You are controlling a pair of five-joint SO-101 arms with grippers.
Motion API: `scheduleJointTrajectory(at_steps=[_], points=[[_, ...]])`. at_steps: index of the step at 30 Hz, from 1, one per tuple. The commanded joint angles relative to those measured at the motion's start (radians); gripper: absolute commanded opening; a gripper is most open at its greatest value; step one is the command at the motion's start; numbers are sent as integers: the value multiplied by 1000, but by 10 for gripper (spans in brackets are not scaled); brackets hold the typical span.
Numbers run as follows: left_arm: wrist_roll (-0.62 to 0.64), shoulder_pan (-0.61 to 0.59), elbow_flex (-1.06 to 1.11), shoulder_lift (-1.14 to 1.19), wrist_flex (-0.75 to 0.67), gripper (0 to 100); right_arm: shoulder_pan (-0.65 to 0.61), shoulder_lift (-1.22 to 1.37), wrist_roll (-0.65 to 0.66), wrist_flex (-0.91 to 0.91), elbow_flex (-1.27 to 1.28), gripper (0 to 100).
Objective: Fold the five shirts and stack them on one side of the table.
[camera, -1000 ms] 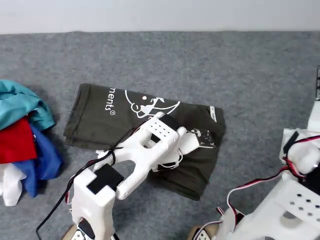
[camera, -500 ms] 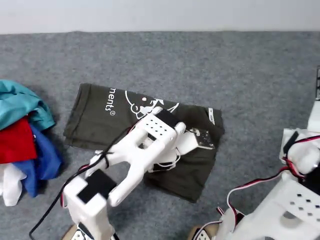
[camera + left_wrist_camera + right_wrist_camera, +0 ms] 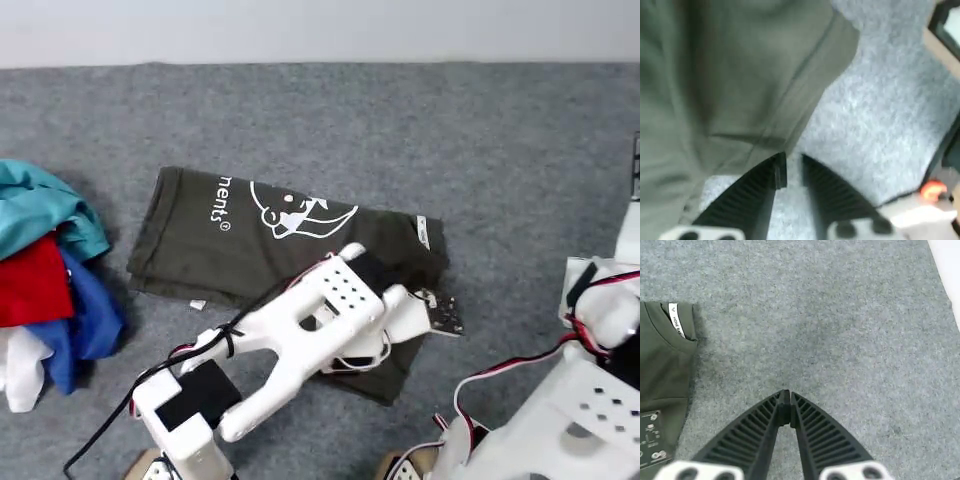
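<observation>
Grey counter [image 3: 520, 150] noted as unchanged. Left arm [image 3: 300, 330] has been swung right and nearward off the middle of the olive shirt [image 3: 200, 250]. Left pincer [image 3: 789, 162] is now set at that shirt's near right hem, narrowly parted, nothing gripped. The shirt itself has not been shifted and lies mid-counter, part-folded. Judged: a fresh hem grip is sought, folding unfinished. Right pincer [image 3: 786, 402] closed, empty, over bare counter at right. Counted: two arms; five shirts, one spread, four in a heap [image 3: 50, 280] at left.

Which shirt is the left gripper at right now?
The dark green printed shirt, spread mid-table; left gripper sits at its edge. The other shirts lie heaped apart.
</observation>
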Motion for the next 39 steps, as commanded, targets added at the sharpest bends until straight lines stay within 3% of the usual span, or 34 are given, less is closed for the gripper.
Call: scheduleJointTrajectory(at_steps=[1, 13, 18, 22, 31, 39], points=[[49, 15, -8, 5, -31, 192, 8, -16, 3, 38, -2, 15], [28, 20, -22, 189, -138, 163, 8, -16, 3, 38, -2, 15], [28, 21, -24, 222, -187, 69, 8, -16, 3, 38, -2, 15], [28, 25, -24, 216, -181, 5, 8, -16, 3, 38, -2, 15], [23, 18, -35, 83, -138, 6, 8, -16, 3, 38, -2, 15], [31, -55, -174, 26, -129, 5, 8, -15, 3, 38, -2, 15]])
